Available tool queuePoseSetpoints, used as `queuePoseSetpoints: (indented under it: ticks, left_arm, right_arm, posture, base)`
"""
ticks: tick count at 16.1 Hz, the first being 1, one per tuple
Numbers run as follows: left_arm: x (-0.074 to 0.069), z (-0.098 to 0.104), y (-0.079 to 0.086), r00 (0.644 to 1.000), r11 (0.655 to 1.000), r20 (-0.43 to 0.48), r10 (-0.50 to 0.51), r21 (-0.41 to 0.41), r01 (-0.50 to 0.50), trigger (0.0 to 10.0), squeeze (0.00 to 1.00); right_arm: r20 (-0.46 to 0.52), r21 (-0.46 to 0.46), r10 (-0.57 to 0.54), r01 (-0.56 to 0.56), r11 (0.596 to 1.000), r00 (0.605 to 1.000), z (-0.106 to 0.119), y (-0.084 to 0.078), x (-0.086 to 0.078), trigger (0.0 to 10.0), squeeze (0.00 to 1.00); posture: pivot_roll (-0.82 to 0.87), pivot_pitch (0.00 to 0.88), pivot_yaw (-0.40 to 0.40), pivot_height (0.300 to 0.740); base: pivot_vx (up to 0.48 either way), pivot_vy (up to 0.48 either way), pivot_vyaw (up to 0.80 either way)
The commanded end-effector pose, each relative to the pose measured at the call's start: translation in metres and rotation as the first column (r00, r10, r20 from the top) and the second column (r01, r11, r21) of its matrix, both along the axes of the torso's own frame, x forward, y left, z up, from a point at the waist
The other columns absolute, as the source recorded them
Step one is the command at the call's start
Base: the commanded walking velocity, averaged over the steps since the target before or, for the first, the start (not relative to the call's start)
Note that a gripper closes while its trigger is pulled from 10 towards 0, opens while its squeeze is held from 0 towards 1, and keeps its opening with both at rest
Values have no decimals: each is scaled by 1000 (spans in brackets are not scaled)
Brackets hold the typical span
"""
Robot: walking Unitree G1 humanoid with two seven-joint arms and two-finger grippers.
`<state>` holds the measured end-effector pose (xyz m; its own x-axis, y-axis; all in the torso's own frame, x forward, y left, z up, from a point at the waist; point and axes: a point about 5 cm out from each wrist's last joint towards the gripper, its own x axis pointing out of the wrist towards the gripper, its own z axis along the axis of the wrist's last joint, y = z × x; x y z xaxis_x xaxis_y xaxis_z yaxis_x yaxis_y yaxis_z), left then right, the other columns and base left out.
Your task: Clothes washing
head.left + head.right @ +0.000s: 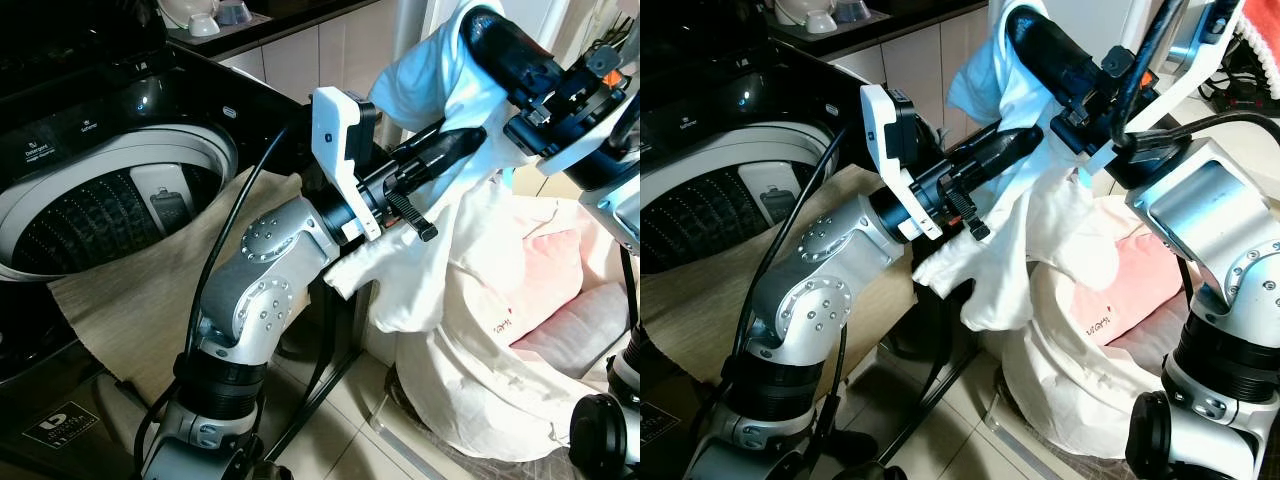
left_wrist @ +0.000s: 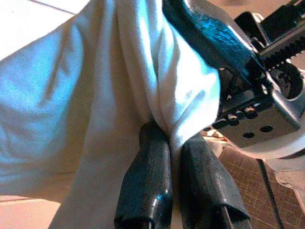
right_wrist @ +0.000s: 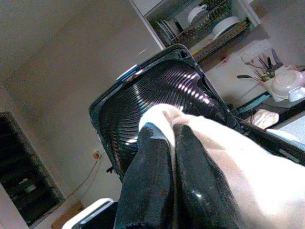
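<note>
Two grippers are on one garment here: through the left eye we see our left gripper (image 1: 455,145) reaching across from the washing machine (image 1: 110,190) side, its black fingers pinched into a white shirt (image 1: 450,250) that hangs in the air above a white laundry bag (image 1: 500,390) on the floor. Our right gripper (image 1: 490,40) sits higher, wrapped in the top of that same shirt. The open drum (image 1: 90,215) lies to our left, with a beige cloth (image 1: 140,290) draped over the machine's front edge. In the right eye, pink laundry (image 1: 1130,280) shows inside the bag, beside the hanging shirt. On the left wrist view, our two fingers (image 2: 147,176) are pressed together with a fold of white fabric caught between them, the right gripper's black finger just beyond. On the right wrist view, the fingers (image 3: 147,181) are closed on the shirt's bunched edge, and behind it stands the raised dark lid (image 3: 162,100) and a dish rack (image 3: 209,24) up high.
</note>
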<state>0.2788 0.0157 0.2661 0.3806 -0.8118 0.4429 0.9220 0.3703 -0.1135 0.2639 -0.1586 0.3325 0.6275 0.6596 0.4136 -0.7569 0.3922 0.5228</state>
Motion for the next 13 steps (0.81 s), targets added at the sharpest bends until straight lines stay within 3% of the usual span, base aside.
queuePoseSetpoints:
  ticks: [1,2,5,6,7,8,9,10,11,12,13]
  left_arm:
    - [3,7,2,999,1000,23,21,-2,-21,0,0]
    - [10,12,8,997,997,26,77,-23,-76,0,0]
    - [29,32,35,973,976,82,214,-53,-211,0,0]
    - [39,51,57,943,952,134,306,-72,-298,0,0]
    - [49,77,84,880,904,204,428,-103,-416,0,0]
    - [53,91,99,837,870,238,493,-124,-477,0,0]
    - [59,119,127,693,763,342,635,-137,-631,0,0]
    - [61,133,141,600,695,401,692,-147,-704,0,0]
    - [64,160,175,327,455,584,743,-83,-887,0,0]
    - [73,156,182,327,406,584,743,-6,-914,0,0]
    - [86,140,185,383,385,522,762,111,-916,0,0]
  right_arm:
    - [32,-7,10,-10,1000,999,4,3,-5,10000,47]
    - [30,-4,2,-2,1000,1000,4,1,-4,10000,1000]
    - [46,-20,-13,14,1000,999,6,0,-4,10000,1000]
    - [56,-39,-33,35,999,998,7,-3,-4,10000,0]
    - [65,-55,-45,49,997,997,7,-4,-5,10000,0]
    - [71,-75,-56,62,995,996,7,-6,-6,10000,0]
    - [77,-128,-74,83,988,994,3,-6,-7,10000,0]
    - [79,-155,-80,91,984,994,1,-6,-8,10000,0]
    - [76,-228,-78,94,969,994,-9,1,-9,10000,0]
    - [76,-285,-81,100,953,994,-14,5,-9,10000,0]
    - [69,-340,-80,99,935,994,-20,11,-8,10000,0]
  posture:
    - [-186,0,51,740]
    - [-185,0,52,740]
    - [-178,0,53,740]
    - [-178,0,53,740]
    - [-174,0,54,740]
    - [-172,0,55,740]
    - [-170,0,56,740]
    - [-170,0,56,740]
    - [-165,0,58,740]
    - [-165,0,58,740]
    - [-156,0,56,740]
  base:
    - [0,0,0]
    - [0,0,0]
    - [0,0,0]
    - [0,0,0]
    - [0,0,0]
    - [0,0,0]
    - [0,0,0]
    - [0,0,0]
    - [0,0,0]
    - [0,0,0]
    - [0,0,0]
